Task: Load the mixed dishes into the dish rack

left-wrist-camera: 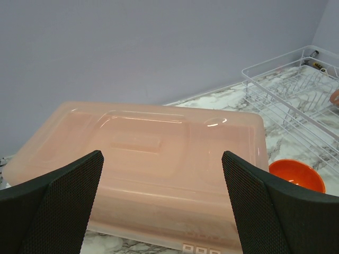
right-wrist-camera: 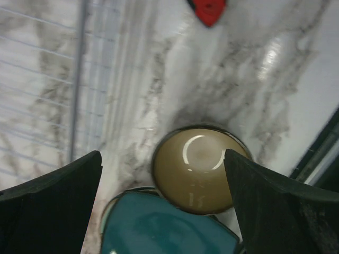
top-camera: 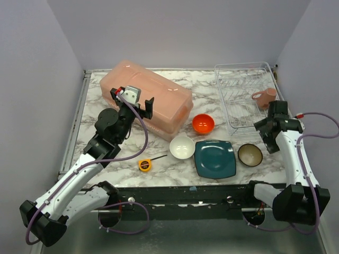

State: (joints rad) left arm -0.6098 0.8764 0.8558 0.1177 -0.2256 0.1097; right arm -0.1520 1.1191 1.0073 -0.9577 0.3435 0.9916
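The dish rack [top-camera: 244,94] stands in the far right corner of the table [top-camera: 159,169]. The pinkish mug [top-camera: 263,98] is already in it, against the rack's right side. Everything else I can see of the dishes is out on the table.

The orange bowl [top-camera: 203,124] sits just off the rack's near left corner. The white bowl [top-camera: 181,147] is nearer to me, about mid-table. The teal square plate [top-camera: 214,159] lies flat just to its right, close to the near edge. The dark bowl [right-wrist-camera: 200,168] with the tan inside is upright, just beside the plate's right side.

My right arm [top-camera: 288,153] reaches in from the near right corner. Its jaws are spread wide and hold nothing, and in the wrist view the dark bowl shows between the two fingers.

My left arm [top-camera: 87,169] reaches toward the far left, where the big pink tub [left-wrist-camera: 159,153] lies. Those jaws are also spread wide and empty, and they face the tub's near side.

A yellow tape measure [top-camera: 144,164] lies near the near edge, left of the white bowl.
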